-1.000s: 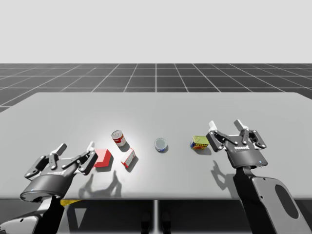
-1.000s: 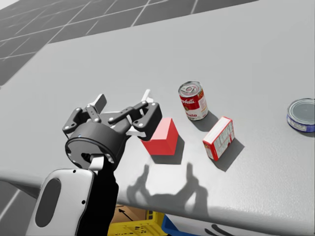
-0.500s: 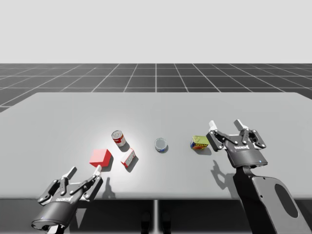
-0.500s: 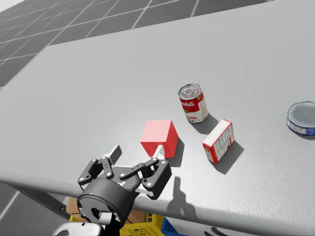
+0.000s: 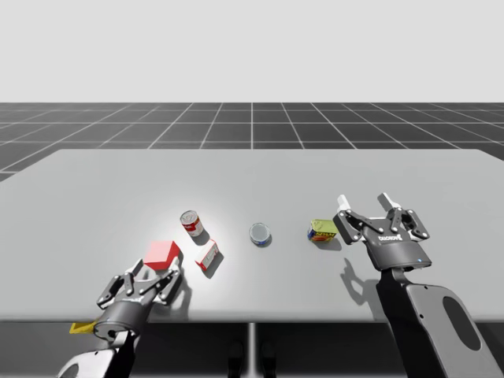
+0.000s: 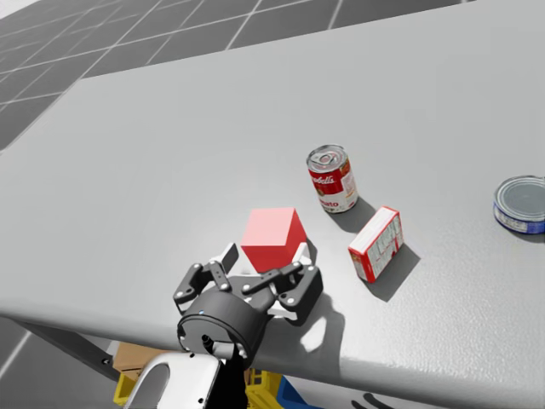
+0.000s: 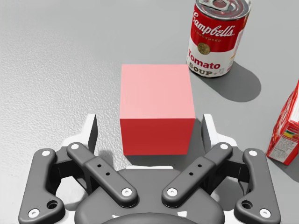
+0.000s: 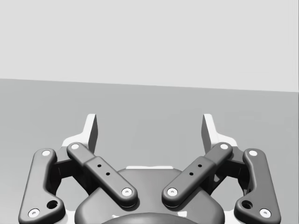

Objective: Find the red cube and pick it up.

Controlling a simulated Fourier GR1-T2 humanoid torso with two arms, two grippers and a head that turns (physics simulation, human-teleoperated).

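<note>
One move on, my left end effector [image 7: 150, 134], open, now straddles the cube [image 7: 156, 105] without contact; closing should secure it.

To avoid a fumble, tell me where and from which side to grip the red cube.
Grip the red cube by its flat upright side faces, coming from my side. It sits square between the open fingers of my left hand, faces parallel to them. The red can stands beyond it and the red-and-white box to one side, so that way looks free.
</note>
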